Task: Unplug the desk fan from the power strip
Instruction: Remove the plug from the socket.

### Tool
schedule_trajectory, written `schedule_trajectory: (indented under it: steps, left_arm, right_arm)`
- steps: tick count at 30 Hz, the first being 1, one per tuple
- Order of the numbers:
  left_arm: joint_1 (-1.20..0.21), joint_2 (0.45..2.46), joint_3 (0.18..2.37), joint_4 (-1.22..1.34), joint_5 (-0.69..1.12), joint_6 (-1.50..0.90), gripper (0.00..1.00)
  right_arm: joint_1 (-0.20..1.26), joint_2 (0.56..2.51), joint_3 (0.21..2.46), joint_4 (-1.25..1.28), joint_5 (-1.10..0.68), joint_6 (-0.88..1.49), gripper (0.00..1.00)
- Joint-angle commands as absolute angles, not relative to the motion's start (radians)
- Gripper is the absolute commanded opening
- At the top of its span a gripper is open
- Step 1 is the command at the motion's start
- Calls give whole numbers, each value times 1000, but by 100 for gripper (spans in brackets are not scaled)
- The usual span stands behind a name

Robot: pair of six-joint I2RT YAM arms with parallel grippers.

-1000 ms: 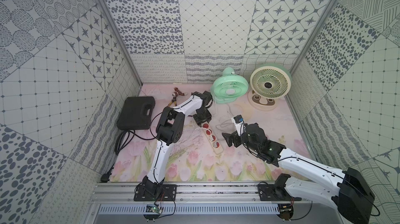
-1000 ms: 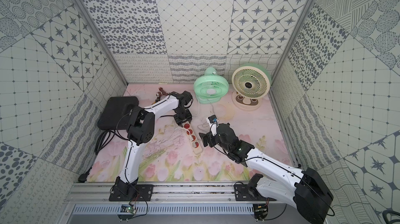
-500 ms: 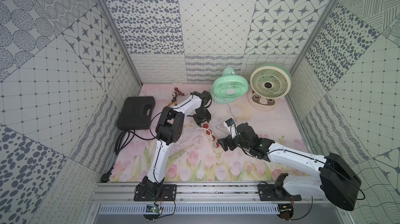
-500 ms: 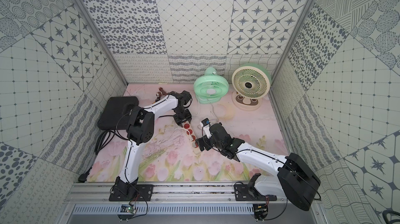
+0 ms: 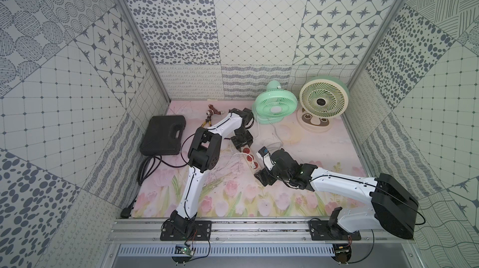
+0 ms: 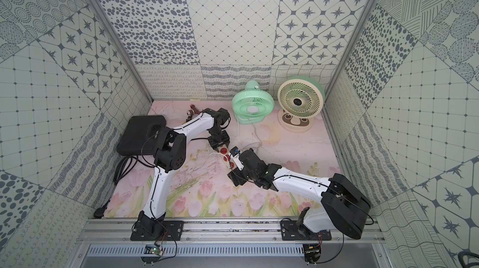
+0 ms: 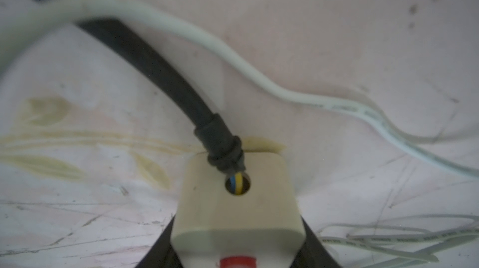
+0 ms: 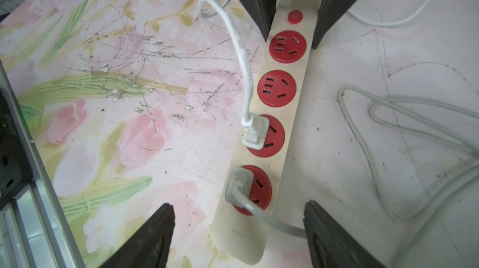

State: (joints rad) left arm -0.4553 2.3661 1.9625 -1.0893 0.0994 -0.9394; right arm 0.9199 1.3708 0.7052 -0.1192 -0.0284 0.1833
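Observation:
The cream power strip (image 5: 249, 157) (image 8: 246, 238) lies slantwise on the floral mat. My left gripper (image 5: 242, 141) (image 7: 237, 253) is shut on its switch end, where the black cord (image 7: 160, 72) enters. A white plug (image 8: 255, 133) sits in the third red socket and a grey plug (image 8: 238, 186) in the fourth. My right gripper (image 8: 238, 205) (image 5: 258, 169) stands open over the strip's other end, its jaws wide on either side of the grey plug and touching nothing. A green desk fan (image 5: 275, 106) and a cream desk fan (image 5: 324, 99) stand at the back; I cannot tell which plug belongs to which.
A black case (image 5: 163, 134) lies at the left wall with a coiled black cable (image 5: 147, 168) in front of it. Pliers (image 5: 210, 117) lie at the back. Loose pale cords (image 8: 388, 124) loop on the mat beside the strip. The metal rail (image 5: 259, 227) borders the front.
My right gripper has swung left and down onto the strip's free end, and its jaws have narrowed a little. The left gripper keeps its hold.

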Motion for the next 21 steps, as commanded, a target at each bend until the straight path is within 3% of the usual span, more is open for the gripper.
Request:
schedule_trajectory:
  steps: [1,9,21]
  left_arm:
    - [-450,2431,1943,-1164,81,-976,0]
    - [-446,2469,1976,-1210,72,-1030,0]
    - [-446,2469,1989,-1227,56,-1027,0]
  right_arm:
    - [941,1323,722,-159,19,183,81]
    - [952,1244,713,-236,13,250,72]
    - [951,1425,775,-196,-40,293,57]
